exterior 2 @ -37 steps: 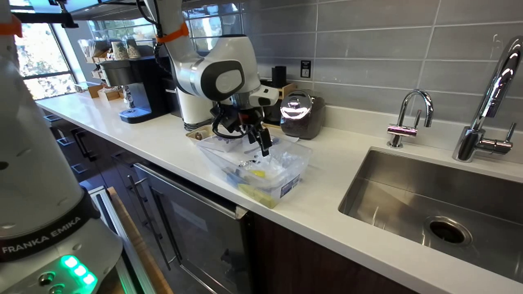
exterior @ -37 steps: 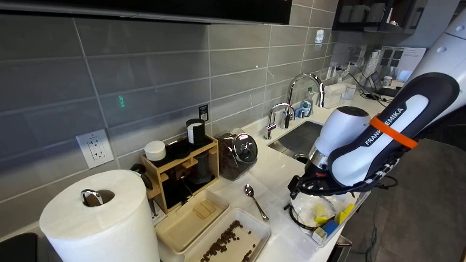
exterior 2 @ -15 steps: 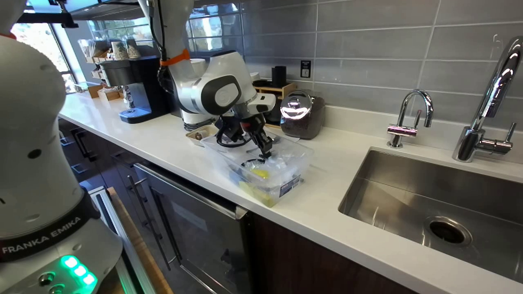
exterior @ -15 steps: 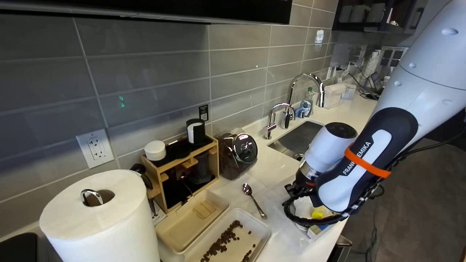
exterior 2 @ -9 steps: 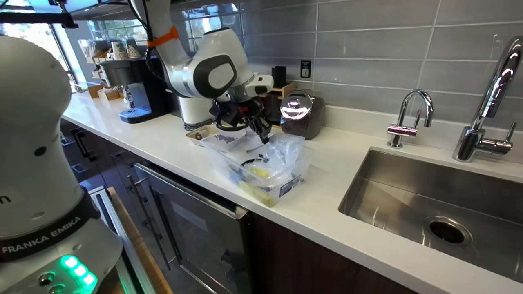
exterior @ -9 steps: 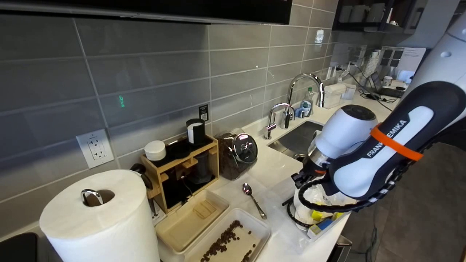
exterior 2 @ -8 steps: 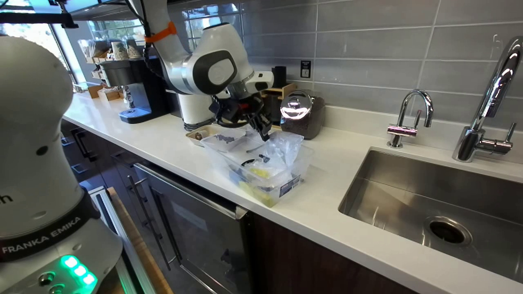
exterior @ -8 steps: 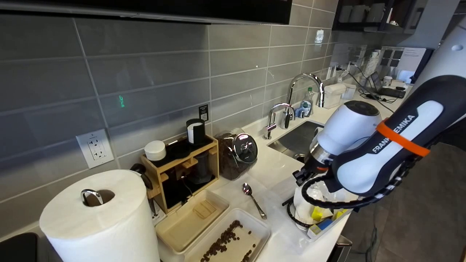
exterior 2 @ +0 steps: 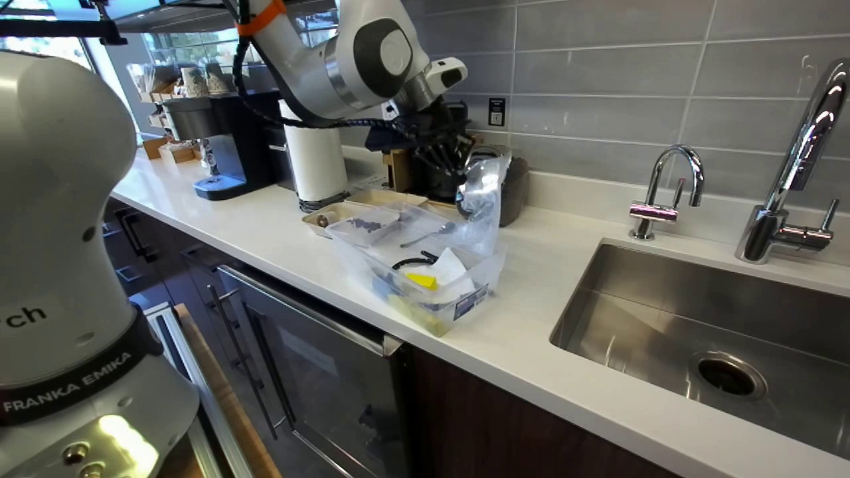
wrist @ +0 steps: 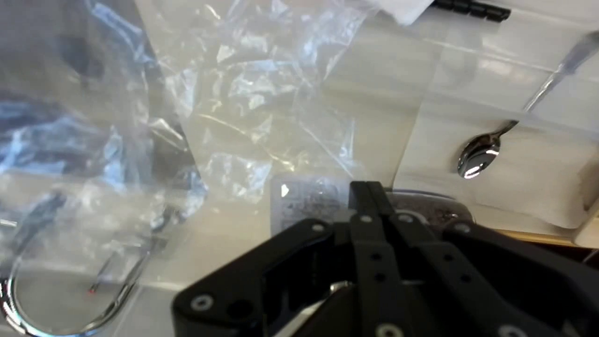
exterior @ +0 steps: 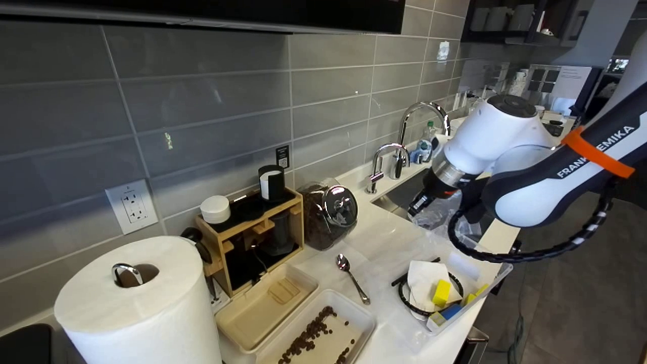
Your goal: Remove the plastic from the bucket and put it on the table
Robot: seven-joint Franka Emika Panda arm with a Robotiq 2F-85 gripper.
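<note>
One plastic bag [exterior 2: 483, 207] hung clenched in my pincer [wrist: 367, 186], apparently clear of the storage bin [exterior 2: 470, 301]; placing on the surface [exterior 2: 531, 312] remained.

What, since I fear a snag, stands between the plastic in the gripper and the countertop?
Perhaps the clear bin: in an exterior view the plastic, hanging from the gripper, overlaps its rim; whether they touch, I cannot tell. I see nothing else in the way to the countertop beside the sink.
</note>
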